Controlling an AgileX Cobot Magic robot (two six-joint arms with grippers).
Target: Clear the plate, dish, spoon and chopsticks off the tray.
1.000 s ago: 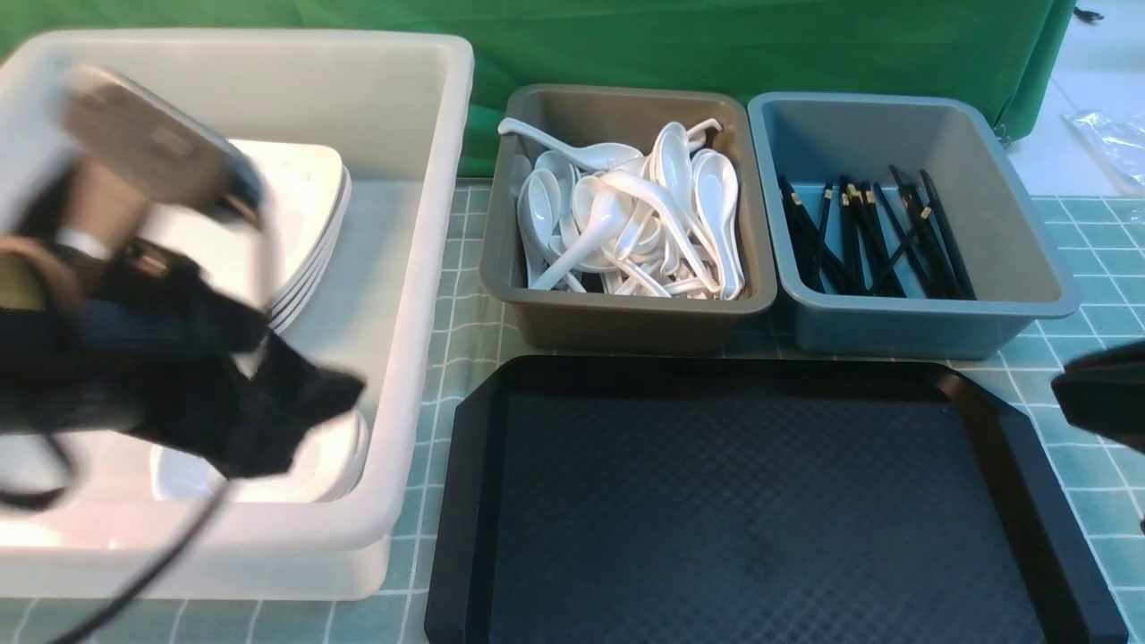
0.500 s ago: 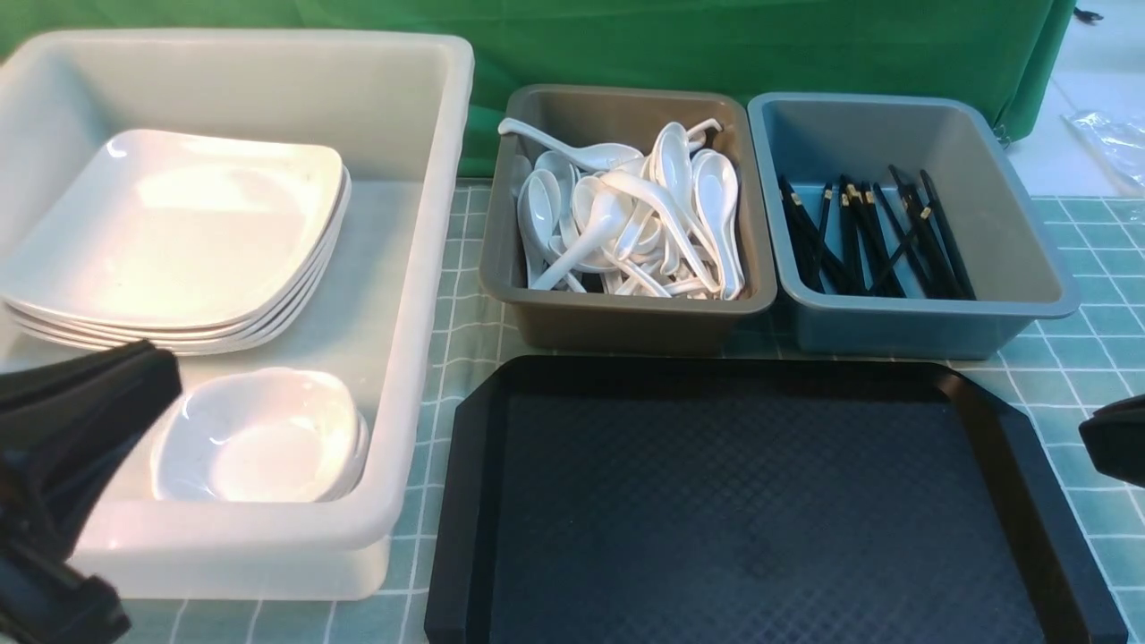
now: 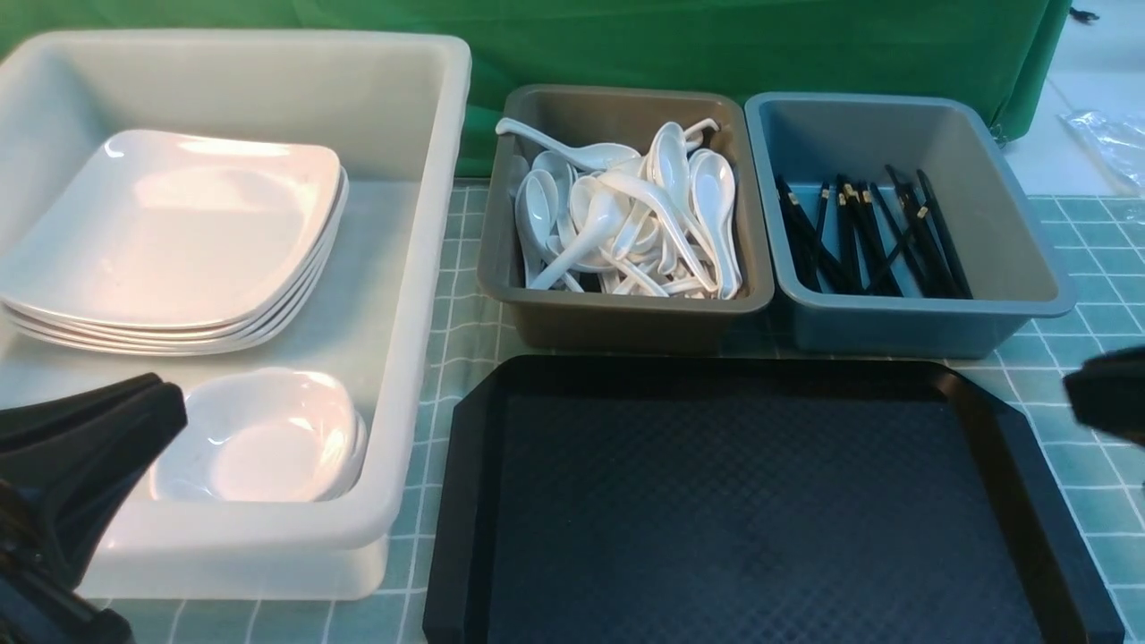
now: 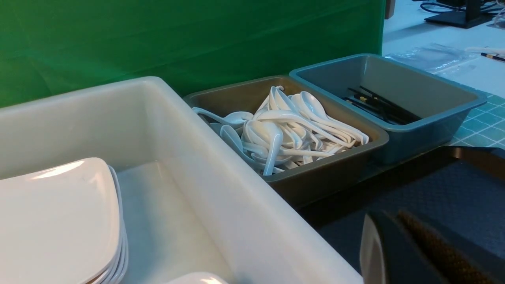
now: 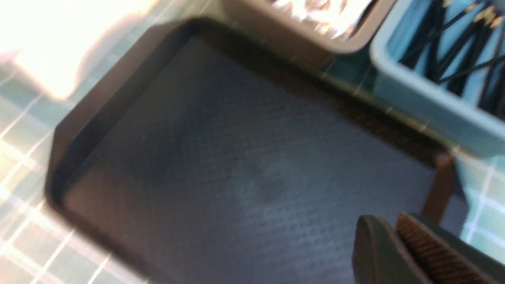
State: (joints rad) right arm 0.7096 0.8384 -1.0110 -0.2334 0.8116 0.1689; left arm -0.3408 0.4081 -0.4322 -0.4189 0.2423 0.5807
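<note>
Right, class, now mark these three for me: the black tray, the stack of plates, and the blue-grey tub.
Black tray (image 3: 760, 501): front view, on its textured floor.
Stack of plates (image 3: 179, 233): front view, on the top plate's face.
Blue-grey tub (image 3: 921, 331): front view, on its near outer wall.

The left gripper (image 4: 394, 217) is shut, its tips together. In the front view it comes in from the left edge, low, dark and slanting, its tip angled up and inward. The right gripper (image 5: 388, 219) has its tips close together at the wrist view's edge; the front view shows just its black tip, slightly blurred, at the right edge.
</note>
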